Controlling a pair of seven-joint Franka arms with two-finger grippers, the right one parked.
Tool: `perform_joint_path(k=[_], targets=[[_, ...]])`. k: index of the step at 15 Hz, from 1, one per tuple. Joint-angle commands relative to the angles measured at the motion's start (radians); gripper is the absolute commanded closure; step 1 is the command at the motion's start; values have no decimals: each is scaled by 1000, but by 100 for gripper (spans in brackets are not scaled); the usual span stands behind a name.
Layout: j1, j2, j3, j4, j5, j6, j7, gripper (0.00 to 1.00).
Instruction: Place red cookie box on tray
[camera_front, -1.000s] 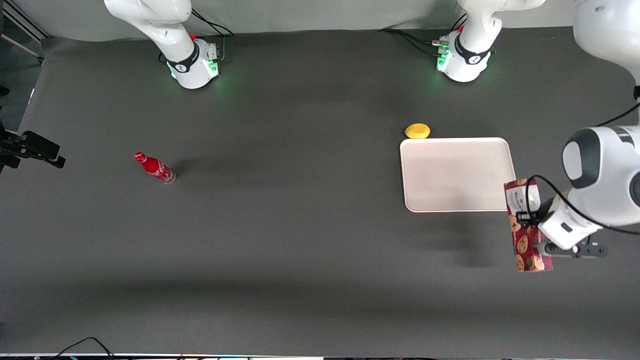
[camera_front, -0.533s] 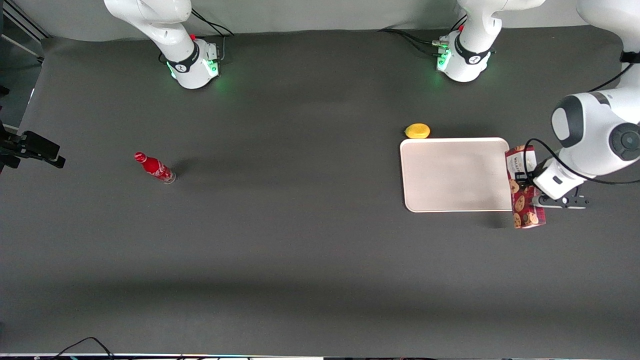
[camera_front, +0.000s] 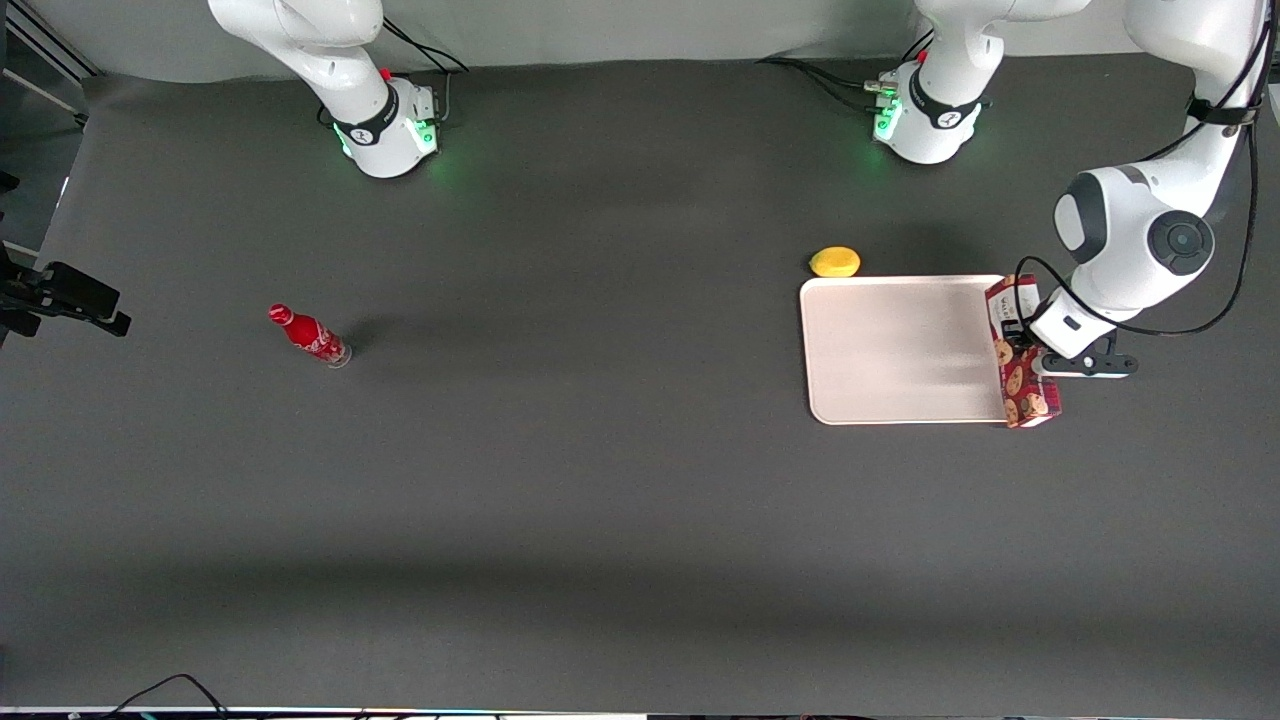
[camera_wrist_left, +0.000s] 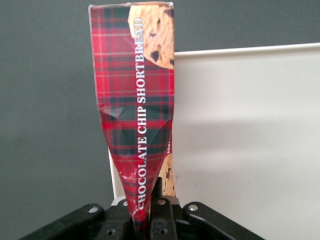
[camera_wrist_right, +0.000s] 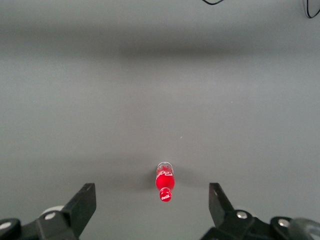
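Starting at the parked arm's end of the surface (camera_front: 600, 500), we count one small red bottle (camera_front: 309, 336), standing well apart from everything else; the parked arm's wrist camera shows the same bottle (camera_wrist_right: 165, 182) alone on the dark cloth. Going on toward the working arm's end, we find one small yellow object (camera_front: 834, 262), just beside the corner of the tray that lies farther from the front camera. Next comes the one tray (camera_front: 900, 350), cream-white with a low rim, lying flat. At the tray's edge toward the working arm's end we see one red cookie box (camera_front: 1020, 355), its length running from far to near along that rim, overlapping it; we cannot tell whether the box touches the tray. The claw (camera_front: 1030, 345) is clamped on the box; in the left wrist view its fingers (camera_wrist_left: 159, 205) pinch the plaid carton (camera_wrist_left: 137, 115) so that it is dented where it is held, with the tray (camera_wrist_left: 250, 140) showing beside and under it. So we count one bottle, one yellow object, one tray, one box
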Motion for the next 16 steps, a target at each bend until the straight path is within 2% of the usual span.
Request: perform_joint_path(k=[1, 2, 3, 4, 7, 13, 16], targets=[[-7, -45, 8, -33, -8, 8, 16, 100], [-7, -44, 10, -33, -9, 7, 11, 63], [-7, -40, 8, -33, -17, 10, 11, 4], [-9, -39, 8, -31, -26, 8, 11, 0], [-9, -53, 7, -4, -28, -30, 7, 0], [-12, -48, 5, 359, -29, -424, -1, 0], [-13, -50, 2, 481, -29, -496, -2, 0]])
